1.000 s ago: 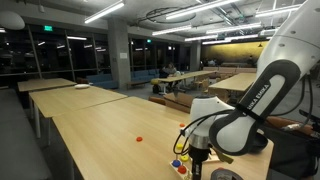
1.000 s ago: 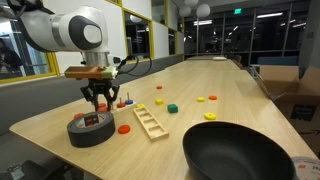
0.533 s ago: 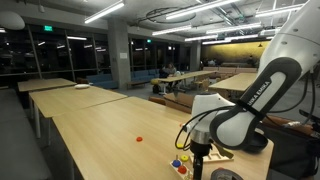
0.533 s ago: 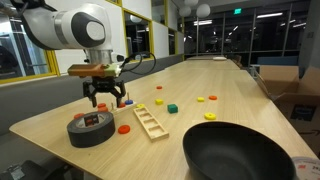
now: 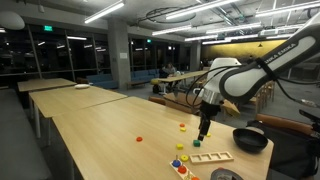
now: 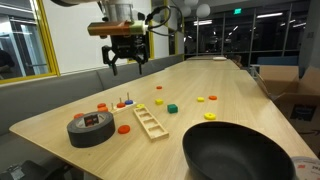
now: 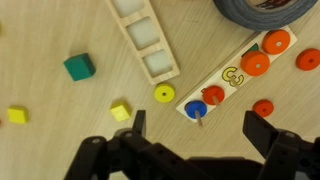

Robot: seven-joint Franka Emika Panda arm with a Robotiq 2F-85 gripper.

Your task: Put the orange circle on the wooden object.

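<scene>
The wooden object [image 7: 232,76] is a flat light-wood strip with pegs, lying at the right in the wrist view. An orange circle [image 7: 277,42] sits on its far end beside another orange disc [image 7: 255,62]; a red disc [image 7: 213,95] and a blue disc [image 7: 196,108] sit on pegs at the near end. My gripper [image 7: 198,135] hangs open high above the strip, with nothing between its fingers [image 7: 262,130]. In both exterior views the gripper [image 6: 124,62] [image 5: 203,135] is well above the table.
A ladder-like wooden frame [image 7: 145,40] [image 6: 150,122] lies beside the strip, and a tape roll [image 7: 265,10] [image 6: 90,128] sits next to it. Loose red discs [image 7: 263,107] [image 7: 308,60], a yellow ring [image 7: 164,93], a green cube [image 7: 78,67] and yellow cubes [image 7: 120,112] are scattered. A black bowl [image 6: 235,150] sits near the edge.
The gripper was low and half open by the tape roll and pegged strip. It has opened and risen high above the table, empty.
</scene>
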